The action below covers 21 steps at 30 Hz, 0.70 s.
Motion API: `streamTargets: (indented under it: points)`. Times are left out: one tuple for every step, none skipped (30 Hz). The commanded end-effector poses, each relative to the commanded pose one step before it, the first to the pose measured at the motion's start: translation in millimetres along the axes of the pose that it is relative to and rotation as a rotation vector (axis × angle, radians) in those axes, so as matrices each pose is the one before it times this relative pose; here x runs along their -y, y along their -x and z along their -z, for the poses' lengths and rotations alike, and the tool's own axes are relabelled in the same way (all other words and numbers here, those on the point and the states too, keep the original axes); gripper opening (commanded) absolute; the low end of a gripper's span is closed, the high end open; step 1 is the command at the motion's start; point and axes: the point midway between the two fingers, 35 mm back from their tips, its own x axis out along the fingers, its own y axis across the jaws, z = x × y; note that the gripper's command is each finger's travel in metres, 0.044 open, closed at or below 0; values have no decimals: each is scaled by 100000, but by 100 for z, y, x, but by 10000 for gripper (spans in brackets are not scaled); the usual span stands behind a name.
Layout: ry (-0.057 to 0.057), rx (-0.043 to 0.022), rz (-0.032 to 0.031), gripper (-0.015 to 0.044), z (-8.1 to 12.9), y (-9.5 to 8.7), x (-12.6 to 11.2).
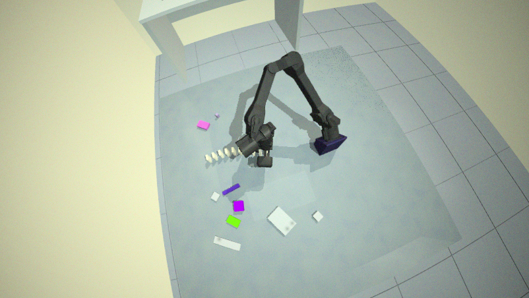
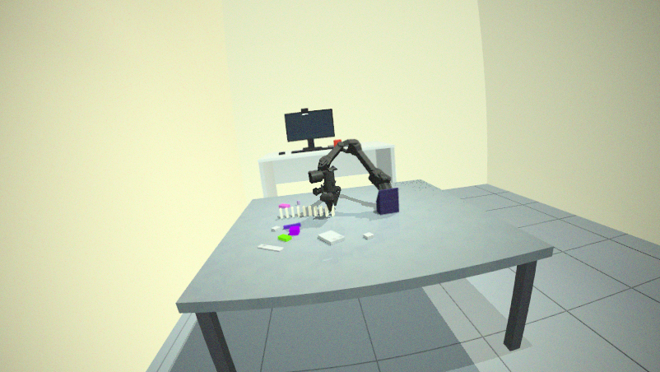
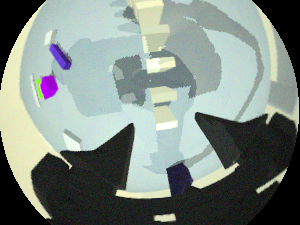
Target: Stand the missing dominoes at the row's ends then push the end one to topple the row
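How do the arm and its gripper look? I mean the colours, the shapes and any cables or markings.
The arm is dark grey, almost black, made of long slim links joined by rounded, bulkier joints. It rises from a dark purple, box-like base. The gripper has two black, pointed, wedge-shaped fingers. No cables, labels or markings are visible at this size.

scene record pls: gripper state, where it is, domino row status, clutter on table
gripper: gripper open, holds nothing
position: low over the base-side end of the domino row
row: cream dominoes standing in a line; none seen fallen
end domino: end domino stands between the spread fingers; contact cannot be told
clutter: pink block, green block, white box, all apart from the row
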Motion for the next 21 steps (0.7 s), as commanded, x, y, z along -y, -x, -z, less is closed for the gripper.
streamTargets:
  points:
    - [-433, 864, -2181, 440, -542, 4618, -751]
    - [0, -109, -58, 440, 24, 1645, -45]
    - [-28, -65, 114, 440, 93, 1662, 43]
    - [-61, -6, 282, 440, 157, 1672, 136]
    - [-62, 36, 280, 440, 138, 1119, 145]
    - [-67, 58, 286, 440, 133, 928, 155]
    - [-26, 26, 110, 440, 49, 319, 61]
    - [-9, 10, 39, 440, 17, 110, 22]
    - [0, 0, 0, 440, 0, 0, 0]
    - [0, 0, 0, 440, 0, 0, 0]
    - [0, 0, 0, 440, 0, 0, 0]
    - [0, 0, 0, 440, 0, 0, 0]
    - [0, 0, 0, 440, 0, 0, 0]
    - [0, 0, 0, 440, 0, 0, 0]
    - [1506, 3, 0, 414, 31, -60, -6]
    - [4518, 8, 2, 387, 94, -179, -18]
    - [7531, 13, 4, 361, 159, -299, -36]
    - [9293, 15, 8, 335, 197, -369, -55]
    - [9305, 14, 11, 309, 197, -370, -70]
    - [9305, 12, 14, 282, 196, -370, -85]
    - [9305, 10, 17, 256, 194, -370, -101]
